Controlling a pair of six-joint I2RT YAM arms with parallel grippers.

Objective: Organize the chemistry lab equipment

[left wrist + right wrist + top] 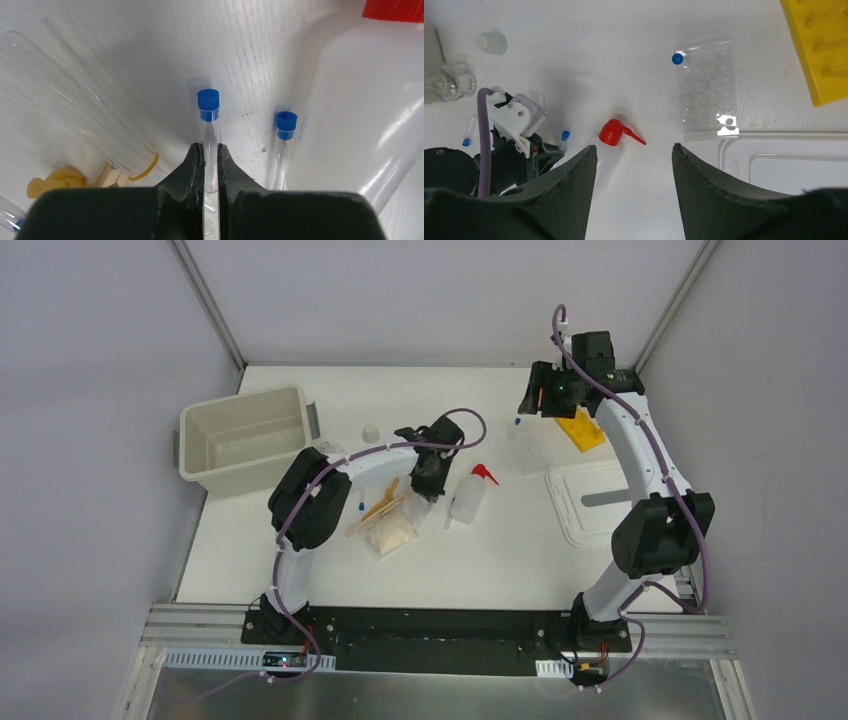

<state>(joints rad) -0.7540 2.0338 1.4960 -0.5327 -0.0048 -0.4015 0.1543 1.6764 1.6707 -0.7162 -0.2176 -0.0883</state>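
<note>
My left gripper (431, 478) is low over the table beside the clear squeeze bottle (467, 498) with its red nozzle (484, 474). In the left wrist view the gripper (210, 148) is shut on a clear blue-capped tube (209, 107). A second tube (285, 131) lies right of it, against the bottle (360, 100). My right gripper (541, 400) hangs open and empty high over the back right; in its wrist view the nozzle shows just beyond the fingertips. The yellow rack (582, 430), wooden sticks (378, 506), beige packet (392, 534) and beaker (453, 80) are on the table.
A cream bin (243, 440) stands at the back left. Its white lid (592, 502) lies at the right. A clear holed tray (709, 90) holds one blue-capped tube (677, 58) at a corner. Another loose tube (469, 133) and a small clear cap (491, 43) lie near the left arm.
</note>
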